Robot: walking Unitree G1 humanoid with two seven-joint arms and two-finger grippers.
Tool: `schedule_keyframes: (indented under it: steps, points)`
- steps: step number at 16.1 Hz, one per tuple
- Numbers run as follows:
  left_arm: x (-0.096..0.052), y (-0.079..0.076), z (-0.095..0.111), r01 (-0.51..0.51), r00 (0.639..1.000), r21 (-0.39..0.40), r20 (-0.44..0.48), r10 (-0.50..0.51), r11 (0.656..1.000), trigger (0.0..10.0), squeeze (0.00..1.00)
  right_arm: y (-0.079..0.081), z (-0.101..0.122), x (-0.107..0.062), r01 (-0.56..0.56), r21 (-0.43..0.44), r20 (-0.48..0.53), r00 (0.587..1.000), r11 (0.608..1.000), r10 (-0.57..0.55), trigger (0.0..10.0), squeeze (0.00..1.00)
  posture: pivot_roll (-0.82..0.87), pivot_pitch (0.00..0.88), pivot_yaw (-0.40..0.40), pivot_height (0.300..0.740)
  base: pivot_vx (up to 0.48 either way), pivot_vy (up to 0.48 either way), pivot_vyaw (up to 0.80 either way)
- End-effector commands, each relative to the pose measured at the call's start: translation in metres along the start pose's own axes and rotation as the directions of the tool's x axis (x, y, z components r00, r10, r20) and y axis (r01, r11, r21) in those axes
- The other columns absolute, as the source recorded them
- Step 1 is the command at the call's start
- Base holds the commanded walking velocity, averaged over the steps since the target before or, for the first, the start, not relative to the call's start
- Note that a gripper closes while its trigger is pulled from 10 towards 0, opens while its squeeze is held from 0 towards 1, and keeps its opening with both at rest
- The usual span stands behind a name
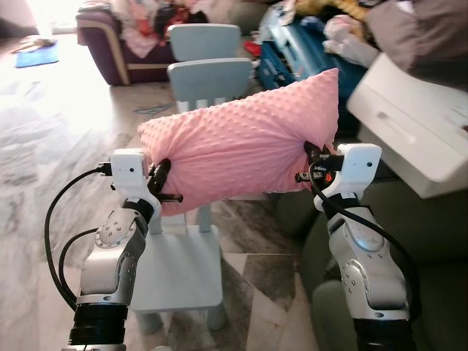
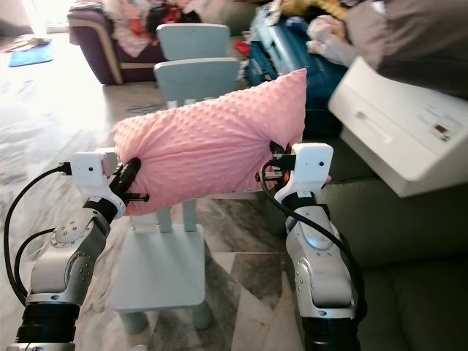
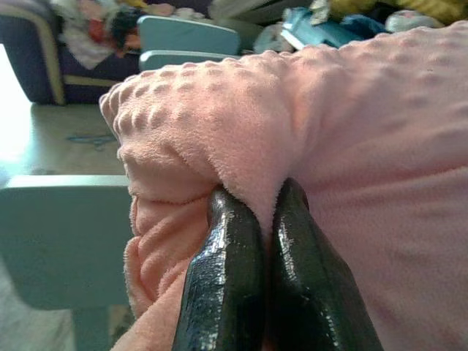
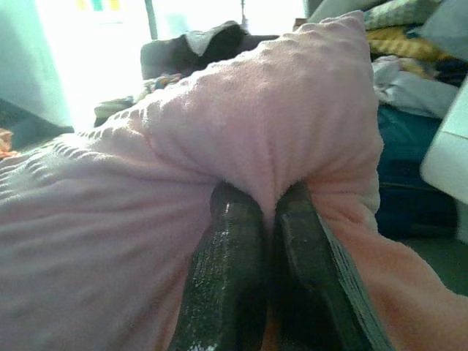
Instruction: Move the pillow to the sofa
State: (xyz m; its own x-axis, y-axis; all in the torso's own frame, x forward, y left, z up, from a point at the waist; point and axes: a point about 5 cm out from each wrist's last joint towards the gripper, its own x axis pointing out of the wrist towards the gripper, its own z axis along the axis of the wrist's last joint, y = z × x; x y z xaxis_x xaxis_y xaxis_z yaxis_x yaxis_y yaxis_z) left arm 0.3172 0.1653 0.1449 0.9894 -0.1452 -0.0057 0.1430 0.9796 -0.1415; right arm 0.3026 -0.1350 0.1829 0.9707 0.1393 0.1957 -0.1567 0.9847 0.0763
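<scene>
1. Both jaws are clamped on folds of the pillow (image 1: 241,142): left gripper (image 1: 162,179) at one end, right gripper (image 1: 313,162) at the other.
2. The pillow hangs above a chair (image 1: 179,270), beside the sofa (image 2: 409,241).
3. Risk: thin pinches of soft fabric could slip.

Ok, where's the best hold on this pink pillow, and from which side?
The two short ends, one claw from each side. The pillow is long, soft and dimpled, so its edge fabric bunches into a pinch, as under the left claw and right claw now.
</scene>
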Motion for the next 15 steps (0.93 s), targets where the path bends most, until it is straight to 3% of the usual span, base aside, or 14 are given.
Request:
schedule_keyframes:
  steps: [1, 15]
  points:
    - [0.002, 0.001, 0.005, 0.025, 1.000, -0.017, 0.019, -0.025, 1.000, 10.0, 0.00, -0.006, 0.014, 0.001, 0.028, -0.001, 0.055, 0.998, 1.000, -0.028, 0.0, 0.00, -0.10, 0.047, -0.036, 0.740, 0.000, 0.000, -0.80]
    - [0.001, -0.009, 0.002, 0.057, 0.998, -0.094, 0.006, -0.056, 0.994, 10.0, 0.00, -0.007, 0.017, 0.005, 0.007, -0.006, 0.048, 0.999, 1.000, -0.006, 0.0, 0.00, -0.10, 0.044, -0.053, 0.740, 0.000, 0.000, -0.80]
